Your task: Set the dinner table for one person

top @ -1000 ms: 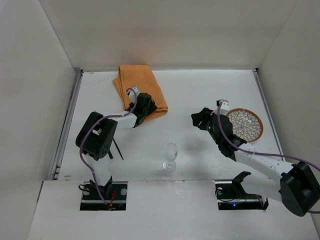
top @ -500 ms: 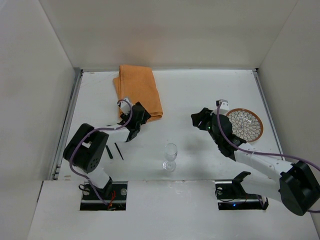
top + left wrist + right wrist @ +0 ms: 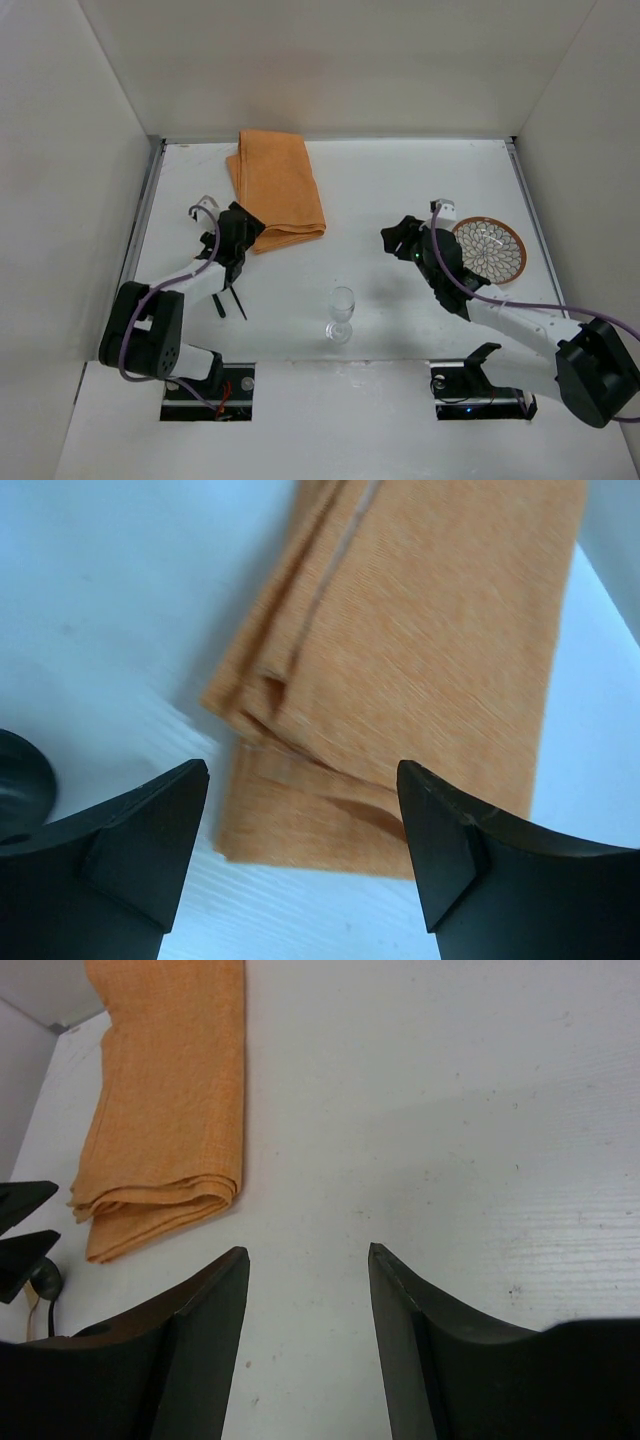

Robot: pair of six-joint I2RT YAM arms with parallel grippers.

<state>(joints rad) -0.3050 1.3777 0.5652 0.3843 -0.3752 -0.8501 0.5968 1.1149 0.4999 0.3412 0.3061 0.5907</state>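
white dinner table (image 3: 380, 190), folded orange cloth (image 3: 278, 190), upright wine glass (image 3: 342, 312), patterned plate (image 3: 497, 250)

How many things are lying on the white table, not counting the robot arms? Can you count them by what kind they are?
orange cloth: 1
wine glass: 1
patterned plate: 1
thin black sticks (maybe cutlery, too small to tell): 2
Total: 5

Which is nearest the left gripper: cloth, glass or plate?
The orange cloth: its near corner lies right by the open left gripper. The glass stands further off toward the middle, and the plate sits far right.
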